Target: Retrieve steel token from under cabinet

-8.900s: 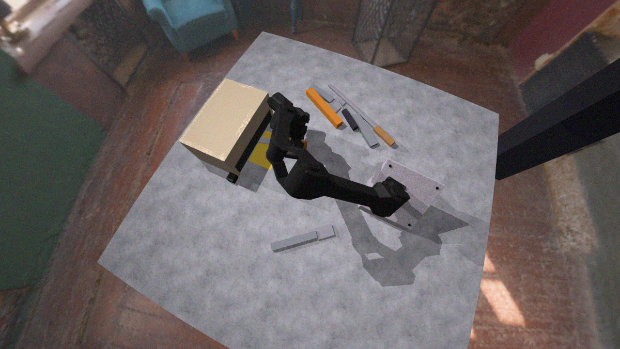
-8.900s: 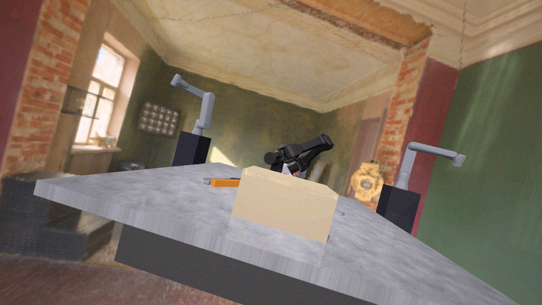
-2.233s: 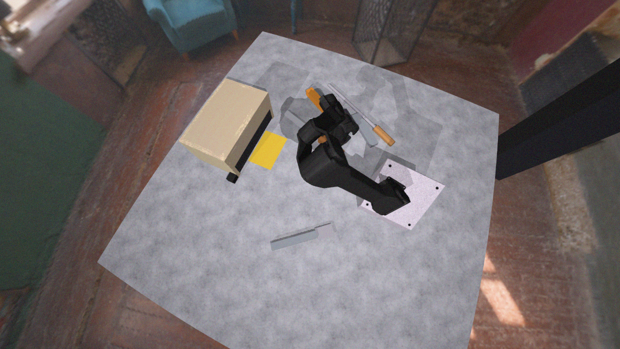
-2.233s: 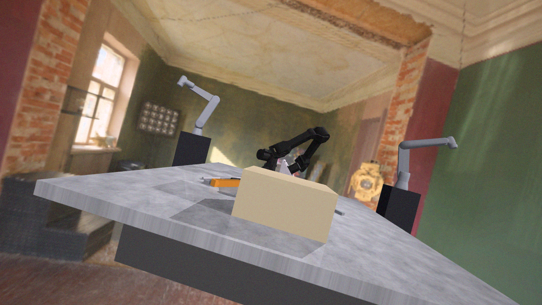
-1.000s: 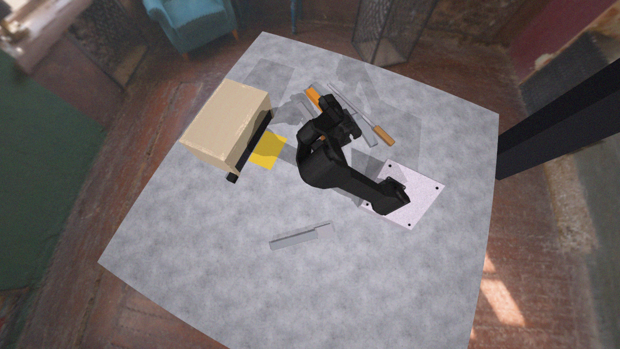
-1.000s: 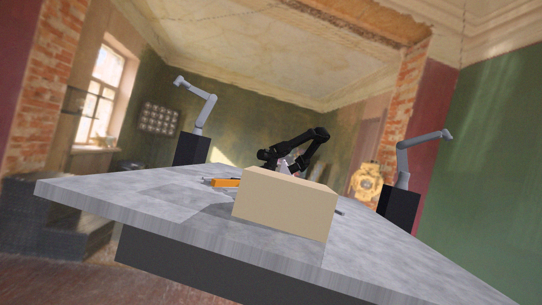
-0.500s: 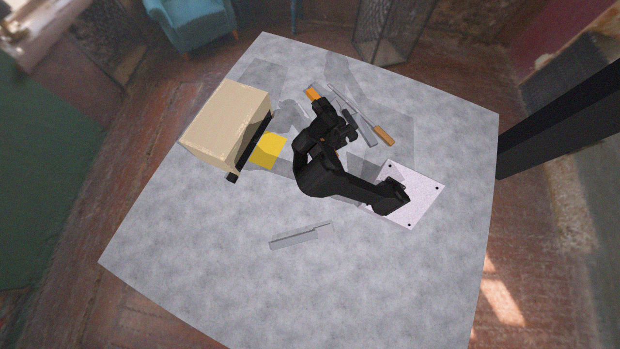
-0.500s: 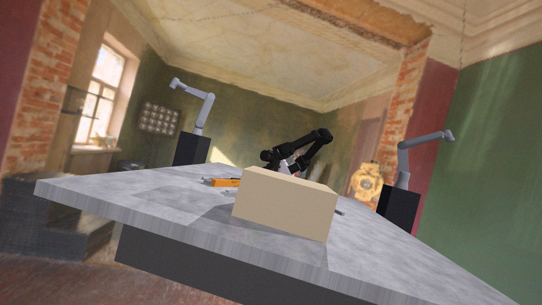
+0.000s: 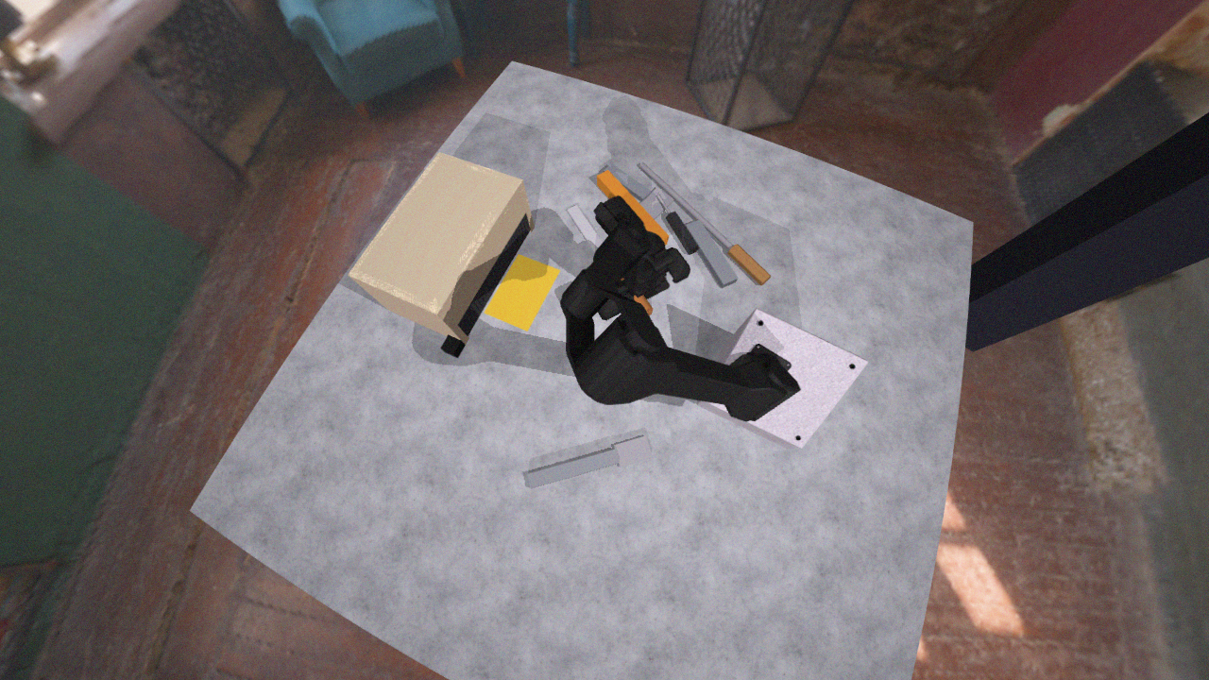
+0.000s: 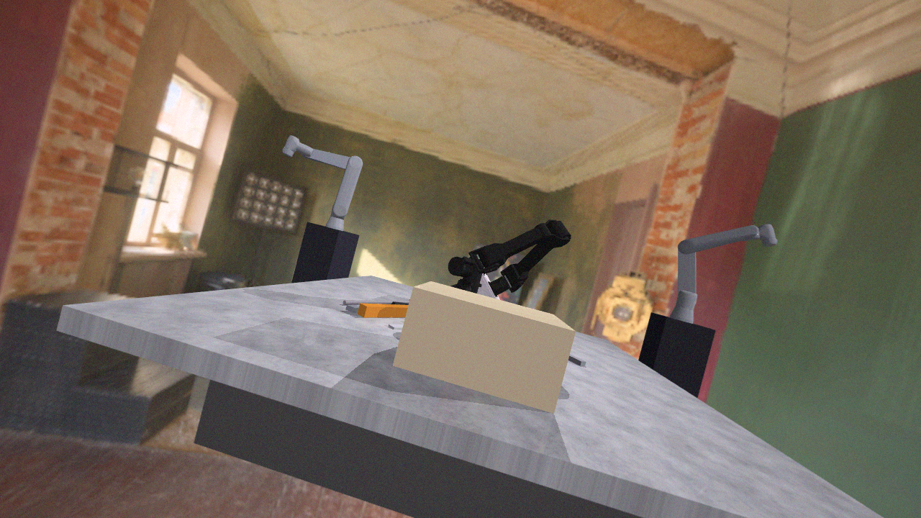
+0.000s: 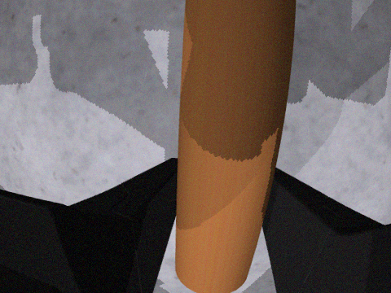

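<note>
My gripper (image 9: 627, 293) (image 11: 221, 172) is shut on an orange-brown round wooden handle (image 11: 228, 244), whose end (image 9: 644, 305) peeks out beneath the arm. The far part of this tool is mostly hidden; a pale grey flat piece (image 9: 581, 221) beyond the hand may belong to it, but I cannot tell. The beige cabinet (image 9: 439, 236) (image 10: 483, 344) stands left of the hand, with a dark strip (image 9: 495, 277) along its front bottom. The yellow marked area (image 9: 517, 299) lies in front of it, partly shadowed, with the gripper off to its right. The token is not visible.
Beside the hand lie an orange bar (image 9: 615, 193) (image 10: 380, 311), a dark-handled tool (image 9: 681, 233), a grey bar (image 9: 712, 255) and a rod with a wooden handle (image 9: 749, 263). A grey stepped piece (image 9: 574, 466) lies nearer the front. A black block (image 9: 452, 347) sits at the cabinet's corner.
</note>
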